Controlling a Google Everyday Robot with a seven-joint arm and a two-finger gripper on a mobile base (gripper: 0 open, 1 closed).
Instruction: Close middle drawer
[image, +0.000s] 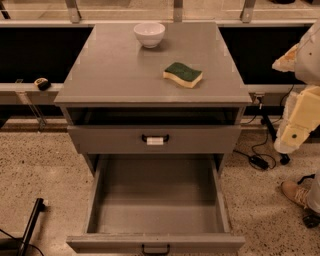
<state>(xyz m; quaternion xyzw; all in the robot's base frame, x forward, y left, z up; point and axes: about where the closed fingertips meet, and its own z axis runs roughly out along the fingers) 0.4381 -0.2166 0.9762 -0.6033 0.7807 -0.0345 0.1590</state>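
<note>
The middle drawer (156, 205) is pulled far out of the grey cabinet, and its deep plain box is empty. Its flat front (100, 244) is at the bottom edge of the camera view, with a small dark loop handle (156, 248). Above it, a taller-fronted drawer (100, 139) with a white tag on its handle (155, 140) stands slightly out. My gripper (292, 137) is a cream-coloured piece at the right edge, to the right of the cabinet and apart from it, about level with the front edge of the cabinet top.
A white bowl (149, 34) and a green-and-yellow sponge (183, 74) sit on the cabinet top (115, 75). Cables and a black plug (257, 161) lie on the floor at the right. A person's shoe (295, 192) is at the lower right. A dark pole (31, 220) is at the lower left.
</note>
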